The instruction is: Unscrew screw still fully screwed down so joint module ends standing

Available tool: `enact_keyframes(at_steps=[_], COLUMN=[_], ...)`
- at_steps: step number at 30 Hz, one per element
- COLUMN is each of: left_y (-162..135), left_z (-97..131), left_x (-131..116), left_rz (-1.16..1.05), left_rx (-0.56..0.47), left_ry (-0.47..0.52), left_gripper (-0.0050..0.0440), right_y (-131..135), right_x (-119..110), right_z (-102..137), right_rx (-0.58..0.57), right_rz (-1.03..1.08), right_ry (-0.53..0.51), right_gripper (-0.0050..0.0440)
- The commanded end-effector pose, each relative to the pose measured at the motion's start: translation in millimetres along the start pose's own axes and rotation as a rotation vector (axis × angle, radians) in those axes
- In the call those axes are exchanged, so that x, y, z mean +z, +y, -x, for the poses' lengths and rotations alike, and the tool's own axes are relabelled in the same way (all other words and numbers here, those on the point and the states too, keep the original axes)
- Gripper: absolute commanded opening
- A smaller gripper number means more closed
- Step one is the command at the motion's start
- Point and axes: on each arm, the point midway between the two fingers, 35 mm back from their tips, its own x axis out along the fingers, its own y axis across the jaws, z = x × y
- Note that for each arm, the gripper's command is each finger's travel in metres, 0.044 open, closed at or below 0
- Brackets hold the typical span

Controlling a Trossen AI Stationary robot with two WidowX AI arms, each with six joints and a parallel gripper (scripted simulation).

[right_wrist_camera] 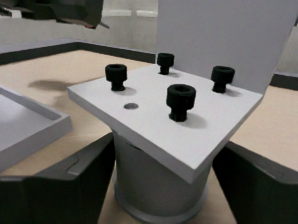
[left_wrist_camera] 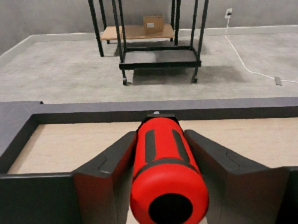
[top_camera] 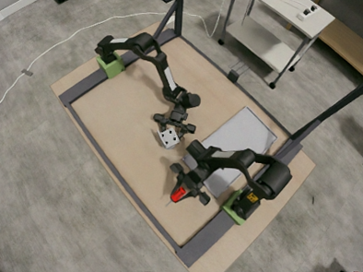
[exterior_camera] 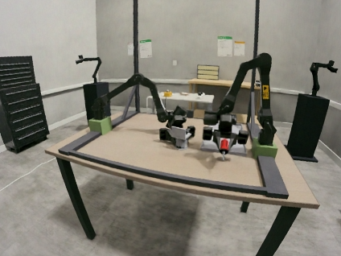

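Top view: tool withdrawal in hand, left jaws (top_camera: 180, 191) (exterior_camera: 224, 141) closed on screwdriver (top_camera: 178, 194) (exterior_camera: 224, 146) (left_wrist_camera: 167, 160) (right_wrist_camera: 104, 25), right jaws (top_camera: 172, 131) (exterior_camera: 180, 139) gripping the upright joint module (exterior_camera: 182, 143) (right_wrist_camera: 160, 180); next, presumably, lay the screwdriver down on the table.

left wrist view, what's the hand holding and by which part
The left hand holds a red screwdriver by its handle, one finger on each side; the butt end faces the camera.

The wooden tabletop (top_camera: 126, 111) (exterior_camera: 133, 154) bears a grey tray (top_camera: 251, 131) (right_wrist_camera: 30, 127); the cylindrical joint module (exterior_camera: 182, 142) (right_wrist_camera: 155, 182) stands upright near it.
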Motion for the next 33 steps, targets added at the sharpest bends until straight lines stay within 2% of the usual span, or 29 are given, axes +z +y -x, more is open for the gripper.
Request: enact_keyframes(at_steps=[1, 33], left_y=[-3.1, -1.0], left_z=[0.1, -8.2], left_x=[-0.3, -21.4], left_rz=[0.013, -0.004], left_rx=[-0.007, -0.004], left_ry=[-0.014, -0.018], left_gripper=[0.0130, 0.0130], right_y=[5.8, 5.8], right_x=[15.1, 15.1], right_z=[-0.9, -0.9], right_rx=[0.003, 0.003], right_rz=[-0.036, -0.036], right_ry=[-0.011, -0.011], right_gripper=[0.0245, 0.0245])
